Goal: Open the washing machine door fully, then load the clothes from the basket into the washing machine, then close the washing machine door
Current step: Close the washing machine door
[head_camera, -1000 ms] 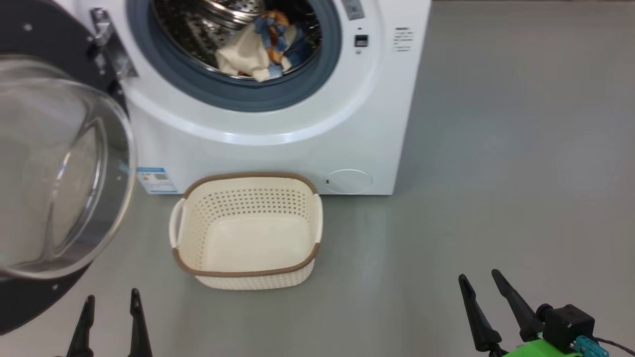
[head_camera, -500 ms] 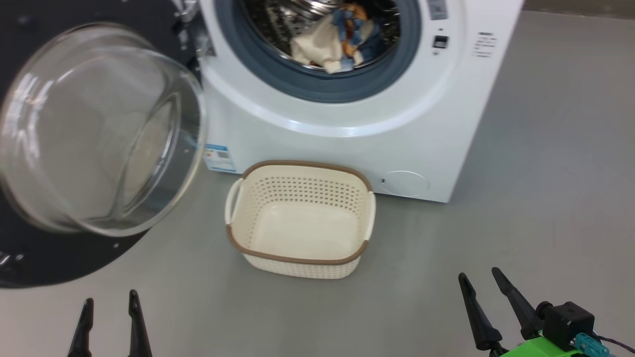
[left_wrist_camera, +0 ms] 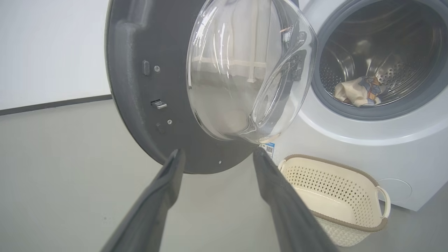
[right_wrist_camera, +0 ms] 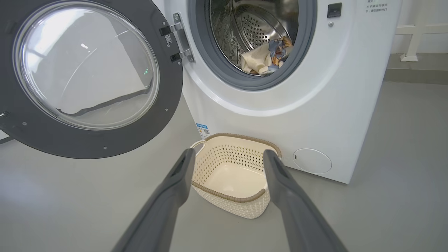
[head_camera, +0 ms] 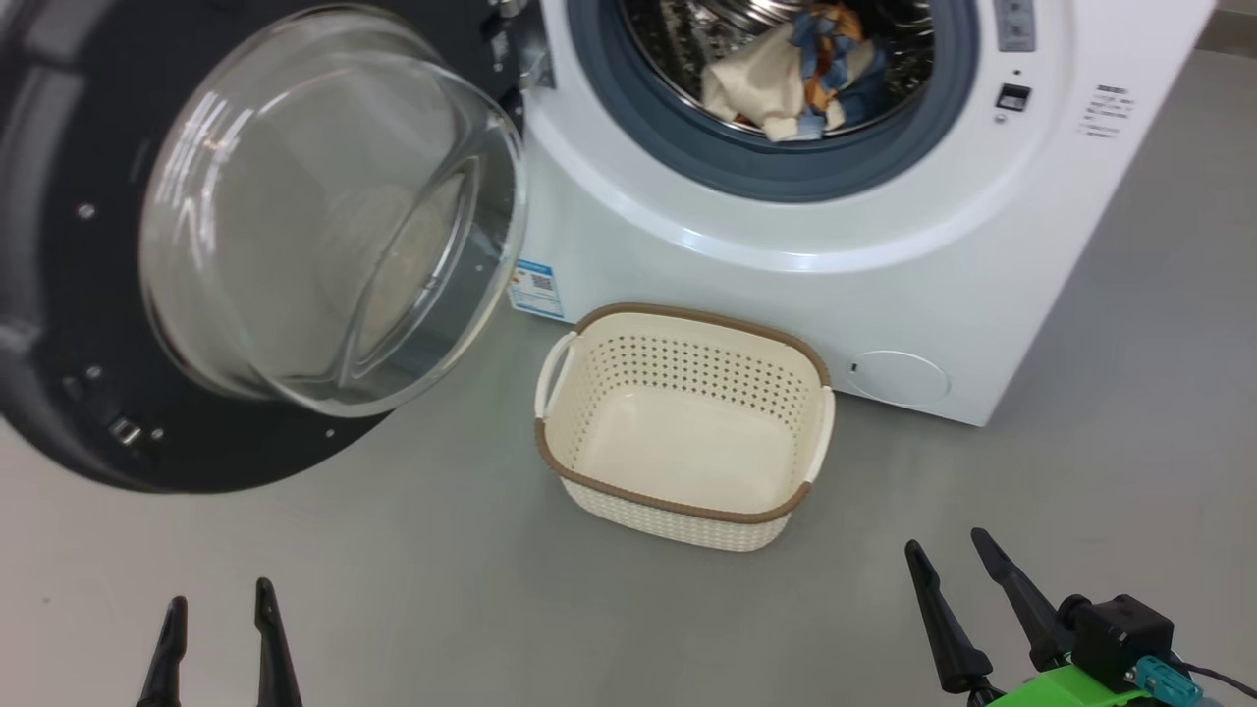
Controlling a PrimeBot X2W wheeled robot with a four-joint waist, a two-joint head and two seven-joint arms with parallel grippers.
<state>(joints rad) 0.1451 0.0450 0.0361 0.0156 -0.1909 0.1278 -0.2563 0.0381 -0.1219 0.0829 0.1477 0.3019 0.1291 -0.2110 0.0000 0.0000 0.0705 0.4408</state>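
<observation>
The camera has turned left, so the open door now sits big in the upper left. The basket in the middle is empty, and the clothes lie inside the washing machine up top. The left gripper and right gripper are spread, holding nothing. Only closing the door seems left.

No word or number can be read out letter for letter. The washing machine carries a blue label low on its front, at the corner nearest the open washing machine door. The label bears a small square code pattern, and its print is too small to make out. At the upper right of the front stand a few short lines of dark print. In the right wrist view they look like Chinese characters, but none is legible. A tiny patterned sticker sits beside the hinge.
</observation>
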